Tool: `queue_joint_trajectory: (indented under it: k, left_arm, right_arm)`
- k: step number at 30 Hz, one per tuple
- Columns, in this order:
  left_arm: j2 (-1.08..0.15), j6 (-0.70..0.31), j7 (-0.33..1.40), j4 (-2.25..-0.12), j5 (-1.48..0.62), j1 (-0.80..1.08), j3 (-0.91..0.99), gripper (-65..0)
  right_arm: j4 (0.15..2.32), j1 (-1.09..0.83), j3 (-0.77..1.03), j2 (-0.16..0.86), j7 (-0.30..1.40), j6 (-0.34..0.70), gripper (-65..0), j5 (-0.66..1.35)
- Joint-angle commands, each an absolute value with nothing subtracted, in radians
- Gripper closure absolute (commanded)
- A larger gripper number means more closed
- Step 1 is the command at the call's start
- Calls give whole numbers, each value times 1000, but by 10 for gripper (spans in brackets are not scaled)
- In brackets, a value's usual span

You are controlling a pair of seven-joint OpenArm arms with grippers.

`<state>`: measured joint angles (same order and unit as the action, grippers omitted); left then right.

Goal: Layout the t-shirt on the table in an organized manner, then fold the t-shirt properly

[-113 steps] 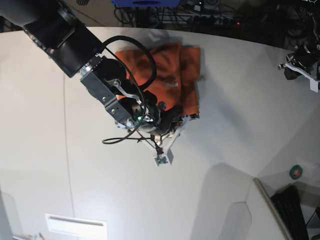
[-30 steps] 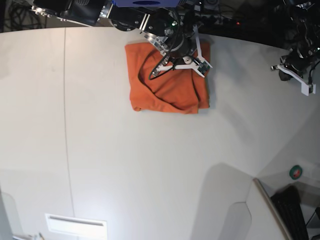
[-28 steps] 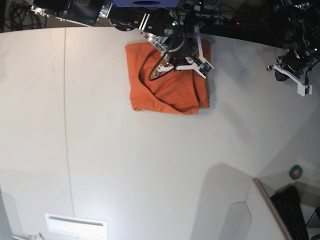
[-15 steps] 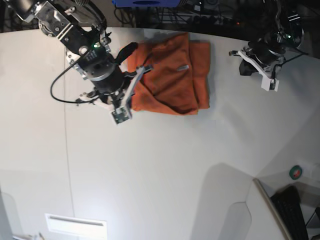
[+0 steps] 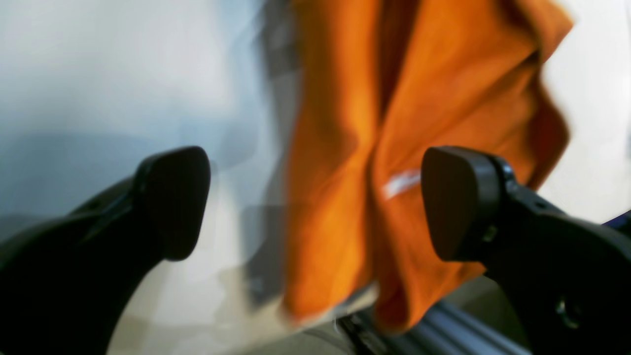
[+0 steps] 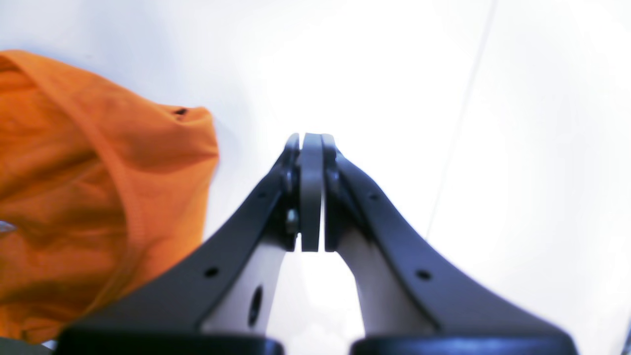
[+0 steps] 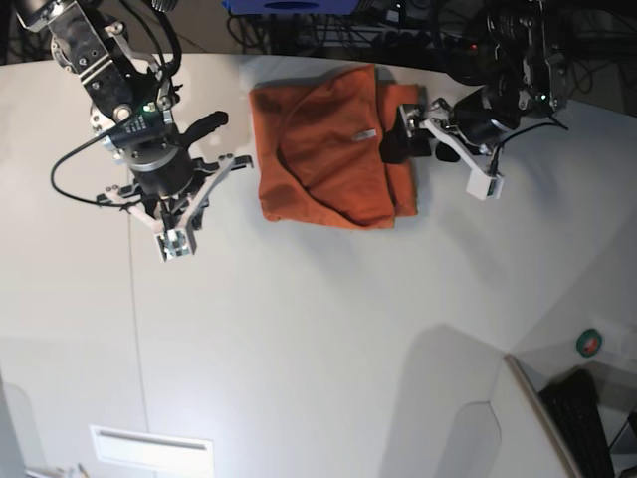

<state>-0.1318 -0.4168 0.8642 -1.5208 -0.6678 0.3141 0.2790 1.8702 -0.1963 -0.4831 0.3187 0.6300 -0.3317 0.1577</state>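
Orange cloth fills the left wrist view: the shirt (image 5: 394, 162) hangs blurred between the left gripper (image 5: 315, 202) pads, which stand wide apart with nothing in them, and the grey tag (image 5: 402, 181) sits just by the right-hand pad, so if those jaws close here I'd say they could pinch a stray fold or the tag rather than a clean hem. Over to the right wrist view: the right gripper (image 6: 310, 192) is pressed tight together, holding nothing, pointed at bare white table (image 6: 517, 123), with the shirt's rumpled edge (image 6: 98, 187) off to its side and apart from it. Now the base view: the shirt (image 7: 333, 159) lies in a bunched, roughly doubled heap near the table's (image 7: 318, 349) far edge, left gripper (image 7: 418, 134) right at its side, right gripper (image 7: 204, 184) beside the other side but clear. My worry: one arm tugging alone would drag the heap towards that edge instead of spreading it.
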Motion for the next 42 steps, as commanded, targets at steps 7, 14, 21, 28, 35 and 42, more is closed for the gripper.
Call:
queue_joint_trajectory:
  k: [7, 14, 21, 28, 35, 42]
  left_arm:
    - [-136, -415, 855, -1372, -682, 219, 213, -614]
    - [-142, -415, 858, -1279, -463, 94, 94, -148]
    - [-234, -415, 865, -1211, -255, -137, -275, 0]
    - [-245, -415, 857, -1101, -156, -478, -852, 0]
    - [-124, -417, 812, -1069, -153, -651, -1130, 0]
    - [-68, -417, 780, -1066, -153, -659, -1138, -138]
  right_arm:
    - [1888, -188, -475, 354, 607, -329, 0, 154]
    - [1859, -188, -475, 372, 605, -329, 0, 154]
    - [1814, -189, -475, 372, 604, -329, 0, 154]
    - [1765, -189, -475, 372, 604, -329, 0, 156]
    - [1745, -220, -475, 372, 605, -329, 0, 154]
    - [1747, -260, -473, 372, 604, -329, 0, 154]
